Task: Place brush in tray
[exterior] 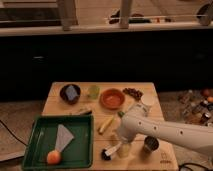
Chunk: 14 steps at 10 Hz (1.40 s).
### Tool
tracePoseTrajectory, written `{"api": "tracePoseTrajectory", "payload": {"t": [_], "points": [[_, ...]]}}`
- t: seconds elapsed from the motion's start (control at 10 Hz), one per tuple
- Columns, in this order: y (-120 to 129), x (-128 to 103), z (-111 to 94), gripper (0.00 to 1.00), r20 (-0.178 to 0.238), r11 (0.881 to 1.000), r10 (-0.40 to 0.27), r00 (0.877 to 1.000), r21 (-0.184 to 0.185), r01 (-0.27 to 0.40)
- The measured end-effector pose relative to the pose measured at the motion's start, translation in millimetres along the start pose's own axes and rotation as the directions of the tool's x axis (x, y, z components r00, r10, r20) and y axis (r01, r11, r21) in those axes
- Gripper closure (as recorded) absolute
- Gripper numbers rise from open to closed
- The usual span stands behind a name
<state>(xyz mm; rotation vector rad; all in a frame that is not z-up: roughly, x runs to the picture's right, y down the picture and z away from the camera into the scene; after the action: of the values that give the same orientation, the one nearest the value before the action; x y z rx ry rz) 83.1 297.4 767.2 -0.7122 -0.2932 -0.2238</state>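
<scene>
The brush lies on the wooden table just right of the tray, with its round black head at the lower left and its white handle pointing up and right. The green tray sits at the front left of the table and holds a grey wedge-shaped piece and an orange fruit. My gripper hangs from the white arm and is down at the handle end of the brush. The arm hides the far end of the handle.
An orange bowl, a dark bowl, a small green cup and brown bits line the back of the table. A yellow banana-like item lies by the tray's right rim. A metal cup stands right of the gripper.
</scene>
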Motion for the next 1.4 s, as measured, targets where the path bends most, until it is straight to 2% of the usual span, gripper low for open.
{"api": "tracePoseTrajectory", "payload": {"t": [0.3,0.6,0.8,1.0,1.1,1.2,1.4], "points": [[1,12,13,0.55,-0.003,1.000,0.021,1.000,-0.018,-0.021],[0,17,12,0.84,-0.005,1.000,0.026,1.000,-0.014,-0.026],[3,18,13,0.99,-0.007,0.999,0.028,1.000,-0.023,-0.028],[4,19,12,1.00,-0.007,0.999,0.030,1.000,-0.024,-0.030],[2,17,7,1.00,-0.006,1.000,0.018,1.000,-0.007,-0.018],[1,17,-1,1.00,-0.006,1.000,0.011,1.000,0.009,-0.011],[-4,11,-29,1.00,-0.005,0.998,-0.014,1.000,0.054,0.015]]}}
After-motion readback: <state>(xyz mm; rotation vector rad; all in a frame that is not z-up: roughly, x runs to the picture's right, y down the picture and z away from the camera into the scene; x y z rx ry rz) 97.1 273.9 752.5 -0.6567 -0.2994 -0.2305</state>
